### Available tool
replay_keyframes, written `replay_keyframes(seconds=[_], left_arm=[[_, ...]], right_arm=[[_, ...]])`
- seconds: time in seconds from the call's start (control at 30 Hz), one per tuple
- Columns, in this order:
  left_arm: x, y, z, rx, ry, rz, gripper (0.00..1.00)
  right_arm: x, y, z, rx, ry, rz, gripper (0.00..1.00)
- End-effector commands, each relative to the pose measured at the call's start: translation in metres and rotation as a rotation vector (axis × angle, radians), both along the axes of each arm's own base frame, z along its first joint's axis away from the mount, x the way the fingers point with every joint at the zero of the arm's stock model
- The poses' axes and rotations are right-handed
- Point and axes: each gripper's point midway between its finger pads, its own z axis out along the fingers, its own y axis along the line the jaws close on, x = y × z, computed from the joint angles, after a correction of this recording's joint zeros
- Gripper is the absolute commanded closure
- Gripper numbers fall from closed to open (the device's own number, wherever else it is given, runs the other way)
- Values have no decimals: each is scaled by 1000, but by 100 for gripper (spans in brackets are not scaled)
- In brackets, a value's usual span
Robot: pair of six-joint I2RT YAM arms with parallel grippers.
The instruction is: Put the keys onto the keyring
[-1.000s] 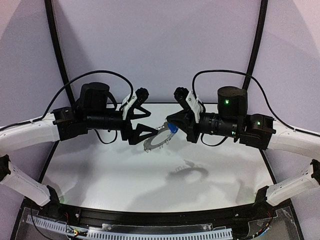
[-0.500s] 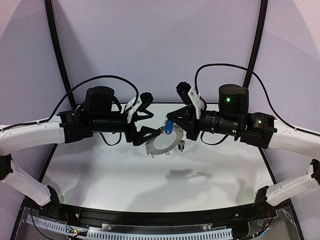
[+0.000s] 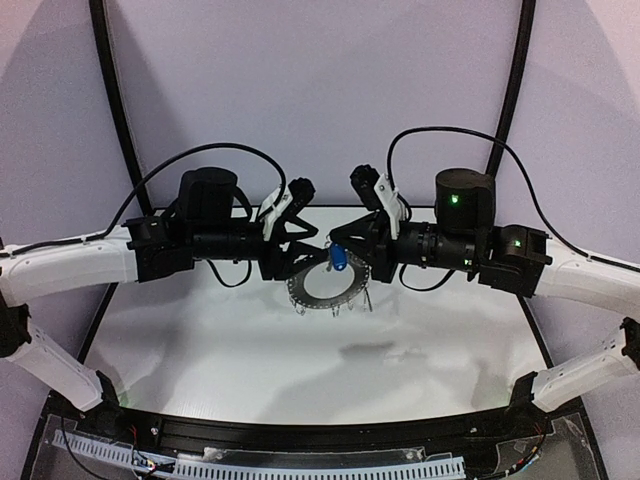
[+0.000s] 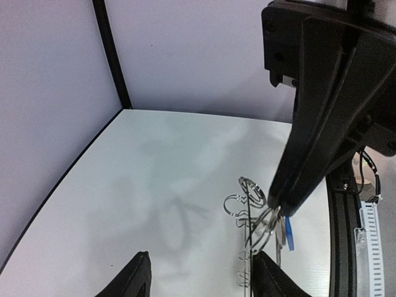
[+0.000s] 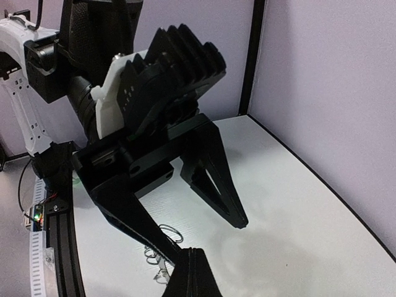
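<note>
The keyring [image 3: 322, 290], a silver ring with wire clips, hangs in the air between my two grippers. My right gripper [image 3: 337, 247] is shut on the wire loops of a silver key with a blue tag [image 3: 339, 259] at the ring's rim. In the left wrist view the right fingertips [image 4: 281, 207] pinch those loops, the blue tag [image 4: 289, 233] hangs below them, and the ring [image 4: 249, 247] stands edge-on. My left gripper [image 3: 310, 253] is open, its jaws [image 4: 204, 275] astride the ring's edge, right finger close beside it. I cannot make out the black-tagged key.
The white table [image 3: 200, 330] lies below, with the ring's shadow on it. A black frame rail [image 3: 300, 430] runs along the near edge. Purple walls and black posts [image 3: 112, 90] close the back. The left gripper's fingers [image 5: 219, 185] fill the right wrist view.
My left gripper has moved right and closed in on the ring. The right gripper has lifted a little, and the ring has swung round to face the top camera.
</note>
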Motion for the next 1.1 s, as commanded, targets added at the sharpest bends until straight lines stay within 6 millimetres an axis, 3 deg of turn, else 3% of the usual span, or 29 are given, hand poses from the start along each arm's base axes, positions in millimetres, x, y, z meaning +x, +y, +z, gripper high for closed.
replay_keyframes(seconds=[0.0, 0.13, 0.23, 0.4, 0.43, 0.47, 0.63, 0.7, 0.77, 0.87, 1.07], left_arm=[[-1, -5, 22, -47, -22, -15, 47], [-8, -9, 21, -37, -14, -64, 47], [-11, -11, 19, -25, -10, -87, 54], [-12, -11, 17, -9, -5, -96, 78], [-13, -11, 15, 4, -4, -102, 91], [-12, -10, 13, 16, -3, -98, 97], [-10, -6, 9, 24, -24, -71, 99], [-11, -3, 12, 3, -38, -68, 99], [-12, -1, 10, -2, -45, -64, 99], [-15, 4, 23, -44, -97, -62, 99], [-17, 5, 34, -74, -146, -72, 99]], right_arm=[[-1, 5, 21, 46, -30, 31, 100], [0, 6, 17, 27, -27, 31, 100], [-1, 5, 19, 30, -33, 29, 100], [0, 6, 18, 24, -33, 31, 100], [0, 5, 19, 27, -35, 24, 100], [2, 3, 20, 31, -38, 14, 100], [14, -10, 23, 51, -31, -92, 100], [28, -22, 17, 44, -11, -203, 100], [36, -30, 9, 47, 24, -271, 100], [50, -42, -16, 61, 136, -383, 100], [58, -45, -47, 58, 261, -432, 100]])
